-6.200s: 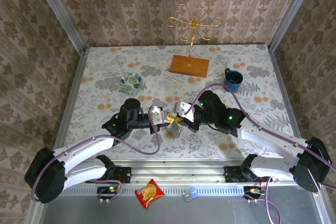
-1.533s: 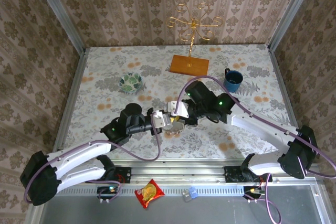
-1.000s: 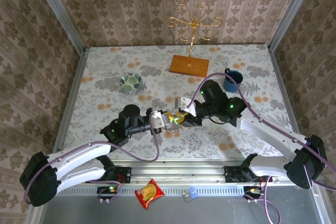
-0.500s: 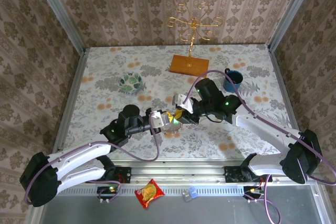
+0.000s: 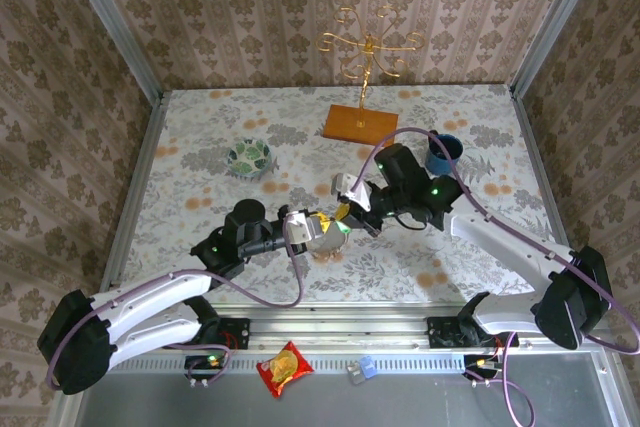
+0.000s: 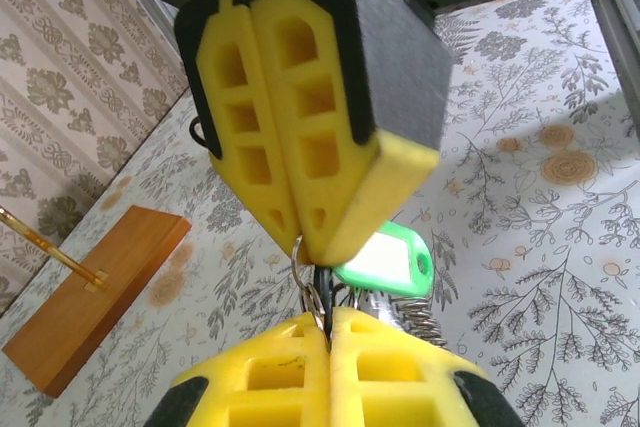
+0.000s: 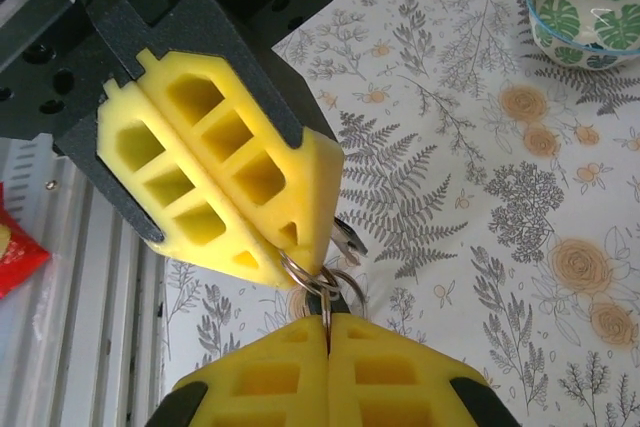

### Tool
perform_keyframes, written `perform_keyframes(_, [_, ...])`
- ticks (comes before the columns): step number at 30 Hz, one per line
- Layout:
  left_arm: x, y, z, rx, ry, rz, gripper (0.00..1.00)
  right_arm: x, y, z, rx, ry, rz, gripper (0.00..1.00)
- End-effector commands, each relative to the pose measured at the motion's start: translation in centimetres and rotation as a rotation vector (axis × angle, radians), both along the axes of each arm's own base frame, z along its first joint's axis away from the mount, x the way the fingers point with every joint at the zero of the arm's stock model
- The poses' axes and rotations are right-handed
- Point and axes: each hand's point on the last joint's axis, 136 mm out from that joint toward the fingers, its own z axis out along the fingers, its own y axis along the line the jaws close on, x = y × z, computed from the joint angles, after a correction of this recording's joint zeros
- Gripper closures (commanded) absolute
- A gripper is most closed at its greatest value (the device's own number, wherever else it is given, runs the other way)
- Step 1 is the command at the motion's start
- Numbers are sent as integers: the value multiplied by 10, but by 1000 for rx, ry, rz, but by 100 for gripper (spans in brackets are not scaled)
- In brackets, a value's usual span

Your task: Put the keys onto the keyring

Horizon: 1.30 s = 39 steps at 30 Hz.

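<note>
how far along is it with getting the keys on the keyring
Done: the small metal rings and bright green-headed key are gathered up off the floral table. In hand: the left pincer and right pincer are both shut on the rings, tip to tip. Left: threading; whether any key is on cannot be told.

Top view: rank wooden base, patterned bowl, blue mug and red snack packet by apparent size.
1. wooden base, clearly the largest
2. red snack packet, but it lies nearer the camera, so its lead over the bowl is unsure
3. patterned bowl
4. blue mug, only slightly smaller than the bowl
</note>
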Motion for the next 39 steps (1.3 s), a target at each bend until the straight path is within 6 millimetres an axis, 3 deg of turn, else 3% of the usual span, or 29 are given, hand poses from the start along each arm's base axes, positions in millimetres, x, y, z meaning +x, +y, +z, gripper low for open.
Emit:
perform_keyframes(1, [-13,-8,16,-44,-49,-95,100,-3,-4,-15,-24,104,53,100])
perform_keyframes(3, [-16,-11,17,-46,-58,-111,100,-5,0,-32,-48,191,76,100])
perform_keyframes(5, [-15,-11,15,-39,-67,-110,100,-8,5,-36,-37,243,93,100])
perform_keyframes(11, [-12,-9,5,-24,-67,-83,100,-13,7,-7,67,110,124,100])
perform_keyframes(14, [-1,-5,2,-32,-66,-10,100,-16,5,4,84,91,116,100])
perform_keyframes(15, [2,-4,3,-33,-67,11,95,-17,4,6,83,95,111,100])
perform_keyframes(19, [9,0,5,-36,-68,61,84,-26,5,8,66,93,108,100])
perform_keyframes(27, [11,-3,9,-19,-62,65,81,-32,11,8,49,91,108,100])
perform_keyframes(33, [1,-9,10,-25,-32,-2,74,-27,14,6,34,90,96,100])
perform_keyframes(39, [-4,-13,4,-5,-18,-36,74,-23,16,8,33,79,78,100])
